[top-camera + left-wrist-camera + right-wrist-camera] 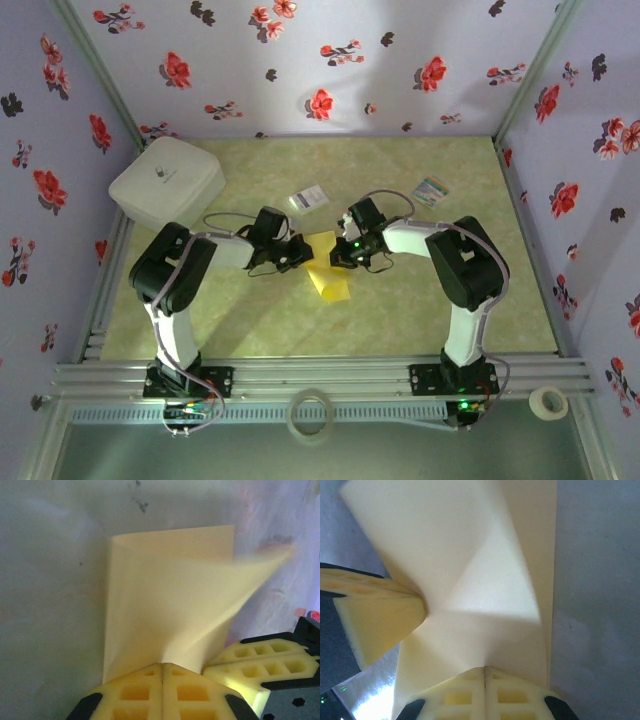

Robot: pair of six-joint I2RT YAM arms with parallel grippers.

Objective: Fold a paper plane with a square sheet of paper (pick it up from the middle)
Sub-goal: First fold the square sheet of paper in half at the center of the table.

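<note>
The square sheet of paper (329, 279), yellow and folded over on itself, is on the table between both grippers. My left gripper (303, 256) is shut on its left side. In the left wrist view the paper (165, 595) rises from the closed left gripper (162, 665) with a bent flap sweeping right, and the right gripper's fingers (260, 662) show beside it. My right gripper (337, 256) is shut on the paper's right side. In the right wrist view the creased paper (470, 555) stands above the closed right gripper (485, 668), and the left gripper's fingers (375, 615) pinch it at the left.
A white box (165, 182) sits at the back left. A small white card with blue print (308, 198) and a striped card (432, 190) lie behind the grippers. Tape rolls (310, 413) (548, 402) rest by the near rail. Floral walls (330, 60) enclose the table.
</note>
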